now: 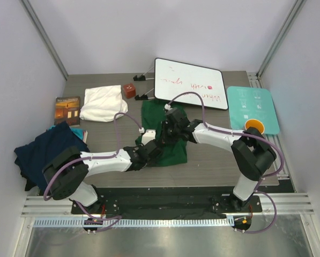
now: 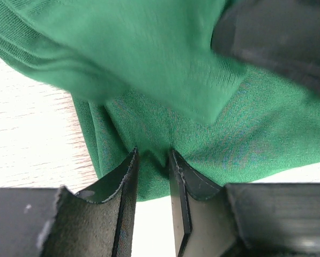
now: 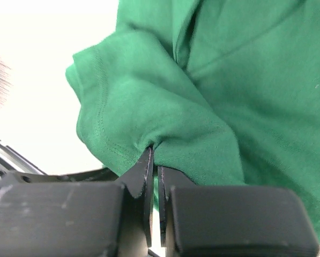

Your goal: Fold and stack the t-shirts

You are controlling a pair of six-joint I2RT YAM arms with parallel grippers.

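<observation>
A dark green t-shirt lies partly folded at the table's middle. My left gripper is at its near-left edge. In the left wrist view the jaws stand narrowly apart with a fold of green cloth beneath them. My right gripper is over the shirt's middle, shut on a bunched fold of the green cloth, as the right wrist view shows. A cream-white t-shirt lies folded at the back left. A navy blue t-shirt lies crumpled at the left edge.
A small brown book lies beside the white shirt, a brown cube behind it. A whiteboard lies at the back. A teal board with an orange cup is at the right.
</observation>
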